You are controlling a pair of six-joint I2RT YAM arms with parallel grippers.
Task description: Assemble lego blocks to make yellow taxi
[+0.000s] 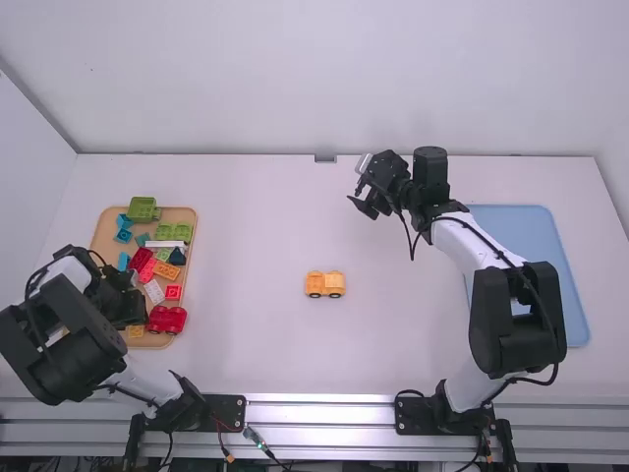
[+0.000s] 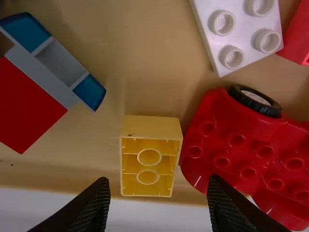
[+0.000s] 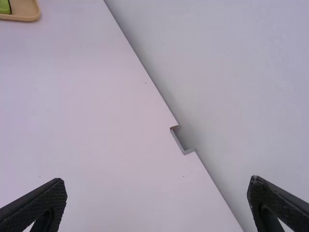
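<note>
Left gripper (image 2: 159, 181): positioned over the tan tray (image 1: 194, 236); jaws released, with nothing between them; yellow block (image 2: 147, 159) lies on the tray, just ahead of the fingertips, hollow underside up; its long axis runs across the line joining the two fingertips, so the jaws would appear to close on its long sides without a wrist turn; the red vehicle (image 2: 246, 159) lies close beside one long side; judged clearance for that finger is narrow, and a contact could shift either part.

Taxi body (image 1: 324, 284): on its wheels near the middle of the counter (image 1: 256, 344), well apart from the tray; likely destination of the block.

Right gripper (image 3: 157, 183): jaws spread and empty, above the counter's far side; the left arm is nearer the block and suits the pick.
</note>
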